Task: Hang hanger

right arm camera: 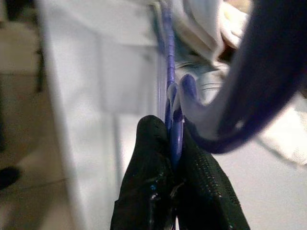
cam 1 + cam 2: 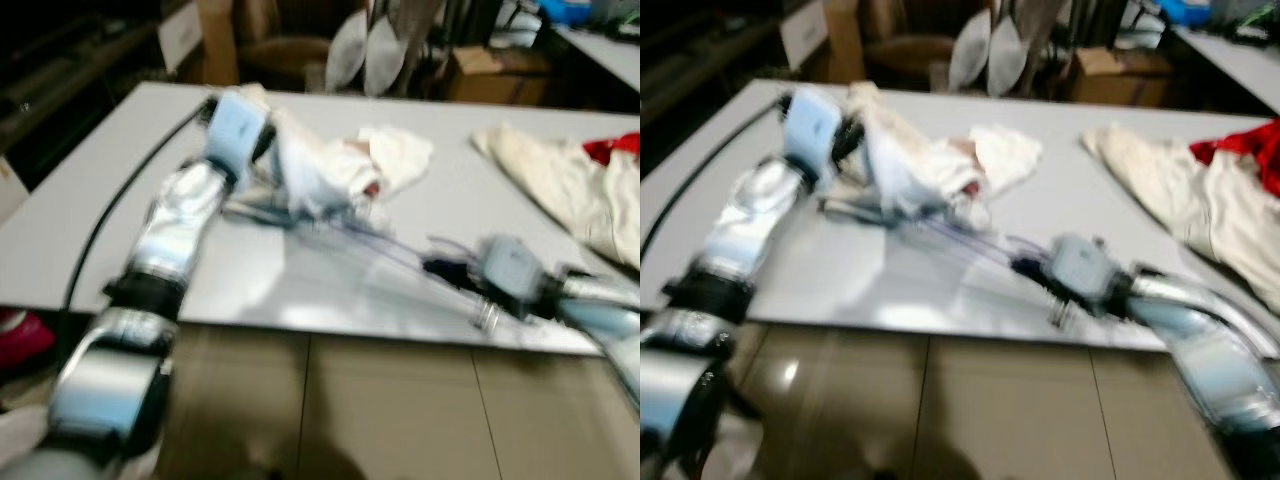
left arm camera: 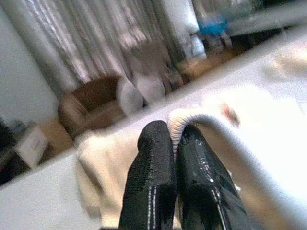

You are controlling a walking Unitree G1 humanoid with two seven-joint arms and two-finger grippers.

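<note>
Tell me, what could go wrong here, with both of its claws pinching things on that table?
1. The right gripper pinches only the thin edge of the purple hanger, so it may twist or slip free when lifted.
2. The left gripper is shut on a fold of the white garment, which seems bunched over the hanger; pulling apart could drag the cloth off.
3. The hanger lies near the table edge, so a drop could reach the floor.

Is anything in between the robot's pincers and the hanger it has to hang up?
Nothing is in between. The right pincer is already shut on the purple hanger at the table's near edge. The left pincer pinches the white garment draped on the hanger's far end.
</note>
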